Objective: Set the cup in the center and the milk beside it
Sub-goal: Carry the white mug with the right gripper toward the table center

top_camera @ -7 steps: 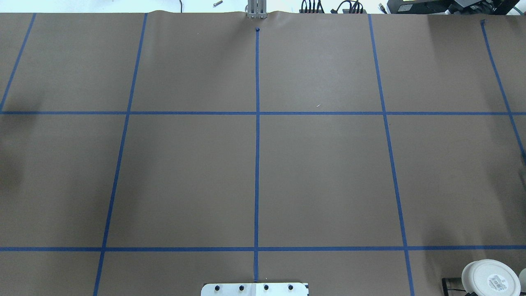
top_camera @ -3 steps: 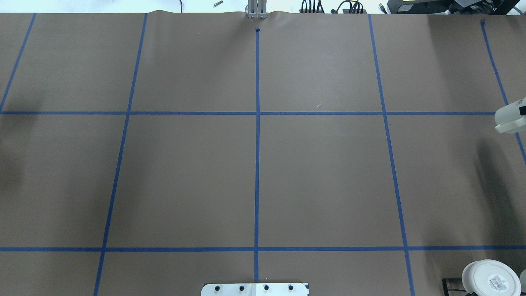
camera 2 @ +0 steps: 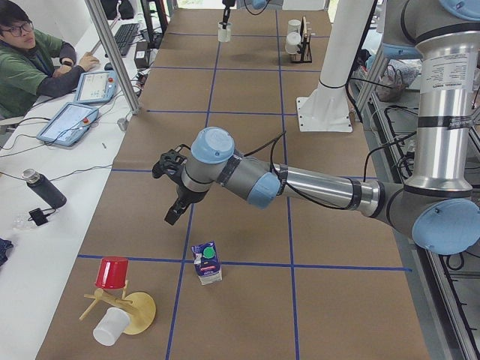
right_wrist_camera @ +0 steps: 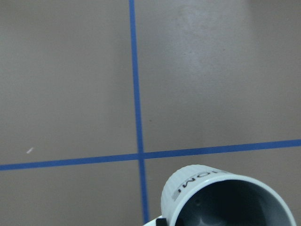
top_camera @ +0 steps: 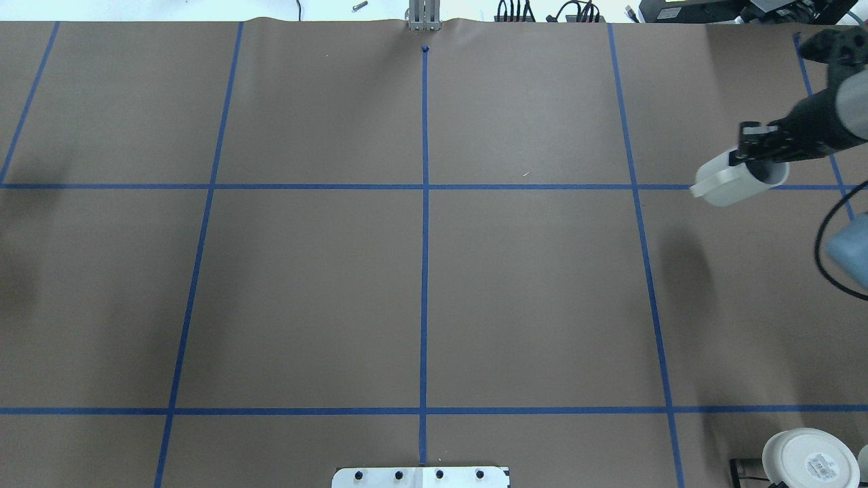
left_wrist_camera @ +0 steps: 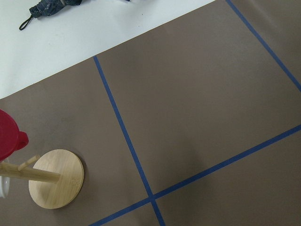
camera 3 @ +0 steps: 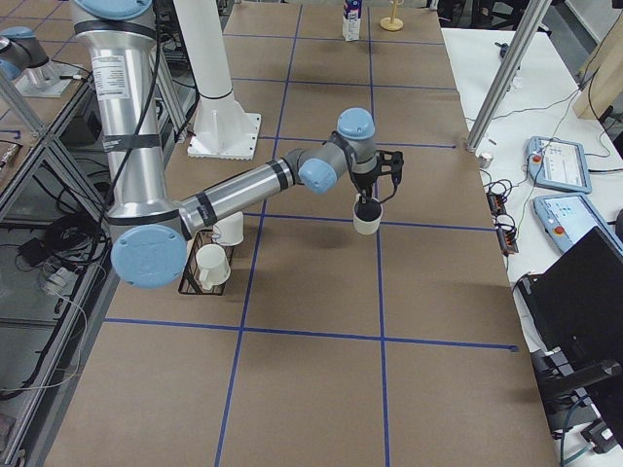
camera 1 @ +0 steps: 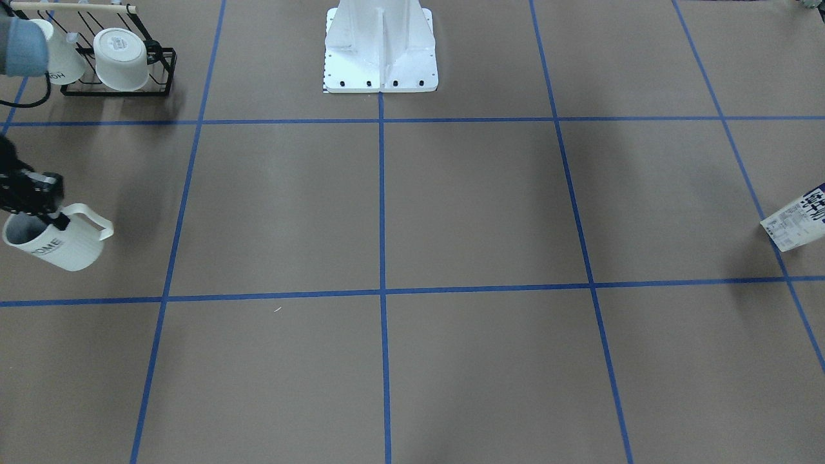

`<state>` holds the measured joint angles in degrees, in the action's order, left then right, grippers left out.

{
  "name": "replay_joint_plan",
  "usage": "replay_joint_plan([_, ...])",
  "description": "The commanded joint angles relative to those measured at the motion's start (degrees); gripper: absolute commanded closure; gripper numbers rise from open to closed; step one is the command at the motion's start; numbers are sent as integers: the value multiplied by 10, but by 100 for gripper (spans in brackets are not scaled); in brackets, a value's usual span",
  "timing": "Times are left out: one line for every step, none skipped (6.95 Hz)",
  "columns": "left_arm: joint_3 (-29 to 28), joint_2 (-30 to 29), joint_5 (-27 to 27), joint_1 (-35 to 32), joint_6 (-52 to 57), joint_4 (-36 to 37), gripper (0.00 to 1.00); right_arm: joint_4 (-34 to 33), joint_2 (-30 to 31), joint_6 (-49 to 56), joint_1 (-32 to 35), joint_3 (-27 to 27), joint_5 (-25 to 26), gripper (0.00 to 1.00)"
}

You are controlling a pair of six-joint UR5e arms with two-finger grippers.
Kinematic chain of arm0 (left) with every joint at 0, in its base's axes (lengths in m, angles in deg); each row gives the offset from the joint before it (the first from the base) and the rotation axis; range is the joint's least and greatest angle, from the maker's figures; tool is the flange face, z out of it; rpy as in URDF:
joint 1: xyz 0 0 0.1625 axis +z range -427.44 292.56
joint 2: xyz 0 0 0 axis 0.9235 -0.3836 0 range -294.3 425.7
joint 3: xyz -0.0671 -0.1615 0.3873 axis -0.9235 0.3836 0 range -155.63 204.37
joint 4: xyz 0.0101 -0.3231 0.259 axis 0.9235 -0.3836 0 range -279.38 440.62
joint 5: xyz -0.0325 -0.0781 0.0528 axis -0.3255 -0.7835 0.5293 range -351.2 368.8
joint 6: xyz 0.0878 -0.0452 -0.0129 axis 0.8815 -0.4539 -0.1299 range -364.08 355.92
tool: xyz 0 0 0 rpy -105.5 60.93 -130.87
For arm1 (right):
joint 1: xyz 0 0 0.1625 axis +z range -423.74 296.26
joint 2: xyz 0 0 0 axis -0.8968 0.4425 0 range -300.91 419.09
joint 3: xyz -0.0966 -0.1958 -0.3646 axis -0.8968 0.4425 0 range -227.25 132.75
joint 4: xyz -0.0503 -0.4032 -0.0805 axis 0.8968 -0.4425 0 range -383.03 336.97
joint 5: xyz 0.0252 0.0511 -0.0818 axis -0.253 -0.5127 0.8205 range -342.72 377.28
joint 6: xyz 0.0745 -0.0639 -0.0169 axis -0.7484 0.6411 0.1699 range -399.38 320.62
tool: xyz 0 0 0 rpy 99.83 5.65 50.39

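Note:
The cup (top_camera: 736, 184), a white mug with "HOME" lettering and a grey inside, hangs tilted above the table at its right side. My right gripper (top_camera: 754, 165) is shut on its rim, one finger inside. The cup also shows in the front view (camera 1: 61, 245), the right side view (camera 3: 367, 220) and the right wrist view (right_wrist_camera: 221, 197). The milk (camera 2: 207, 262) stands upright near a tape crossing at the table's left end, and at the front view's right edge (camera 1: 796, 222). My left gripper (camera 2: 174, 211) hovers above the table near the milk, not touching it; I cannot tell whether it is open.
A black wire rack (camera 1: 161, 71) with a wide white cup (camera 1: 121, 59) stands at my near right, also in the overhead view (top_camera: 807, 457). A wooden mug tree (camera 2: 127, 307) with a red cup stands at the left end. An operator (camera 2: 30, 64) sits beside the table.
My right arm has come in from the right edge of the overhead view, carrying the cup leftward toward the middle. The rest has not changed.

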<state>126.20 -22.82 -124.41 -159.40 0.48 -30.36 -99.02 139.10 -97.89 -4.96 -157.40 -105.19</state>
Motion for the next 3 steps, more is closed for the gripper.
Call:
replay_joint_plan([-1,0,0,0,0,0,1,-199,-194,-179,-156,-12,125,100])
replay_joint_plan([-1,0,0,1,-1,0,1,-235,-262,-245,-199,19,163,100])
replay_joint_plan([-1,0,0,1,0,0,1,-238,-313,-338,-237,72,193,100])
